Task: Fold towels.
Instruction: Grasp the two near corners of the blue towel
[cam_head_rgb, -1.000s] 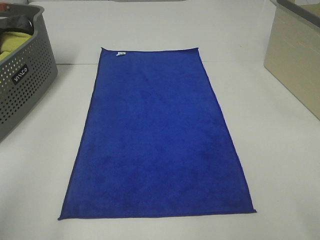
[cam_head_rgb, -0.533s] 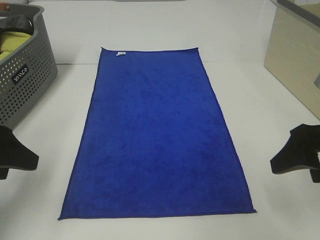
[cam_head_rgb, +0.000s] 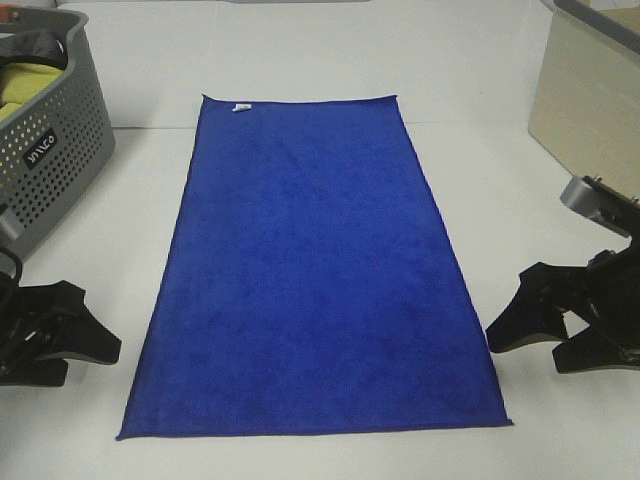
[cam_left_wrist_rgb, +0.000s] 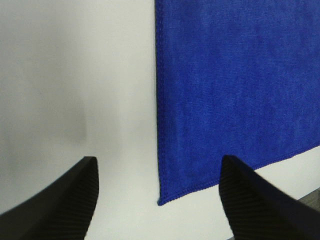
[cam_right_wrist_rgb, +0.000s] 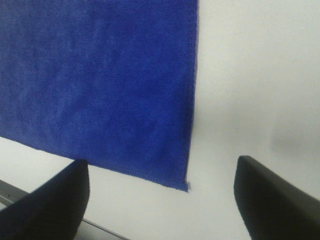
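Observation:
A blue towel lies flat and spread lengthwise on the white table, with a small white tag at its far left corner. My left gripper is open and empty, low over the table just left of the towel's near left corner. In the left wrist view that corner lies between the open fingers. My right gripper is open and empty just right of the near right corner. In the right wrist view that corner lies between the open fingers.
A grey perforated laundry basket holding yellow and dark cloth stands at the far left. A beige box stands at the far right. The white table extends beyond the towel.
Both arms have come into view from the sides and moved inward and down to the towel's near corners. The towel has not moved.

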